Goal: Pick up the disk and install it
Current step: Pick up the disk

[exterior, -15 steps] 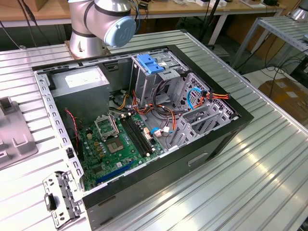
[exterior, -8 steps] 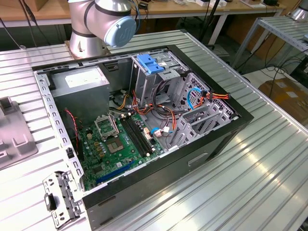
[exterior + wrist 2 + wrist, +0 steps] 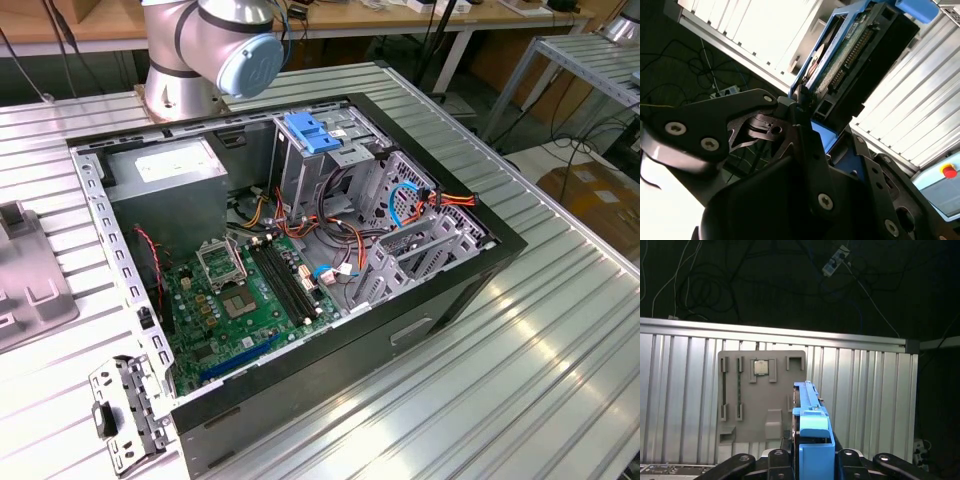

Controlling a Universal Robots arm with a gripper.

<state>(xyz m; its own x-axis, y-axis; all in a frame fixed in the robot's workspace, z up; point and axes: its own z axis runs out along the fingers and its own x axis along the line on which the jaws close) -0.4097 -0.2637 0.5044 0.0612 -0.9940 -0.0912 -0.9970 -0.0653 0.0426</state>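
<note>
Ribbed silver aluminium counter (image 3: 540, 330) in a workshop.
A long pale wooden workbench (image 3: 350, 20) stands behind it; black cables (image 3: 705, 290) trail across the dark floor (image 3: 775, 270).

This is a robotics lab or test workshop. An open desktop computer case (image 3: 350, 350) lies on a ribbed aluminium-profile table (image 3: 520, 340), with the robot arm's base (image 3: 175, 92) mounted at eleven o'clock from it. Wooden workbenches (image 3: 400, 20) stand at twelve o'clock. A cardboard box (image 3: 595, 195) sits on the floor at three o'clock. Loose floor cables (image 3: 705, 290), a power strip (image 3: 835, 262) and a red emergency-stop button (image 3: 949, 171) also point to it.
</note>
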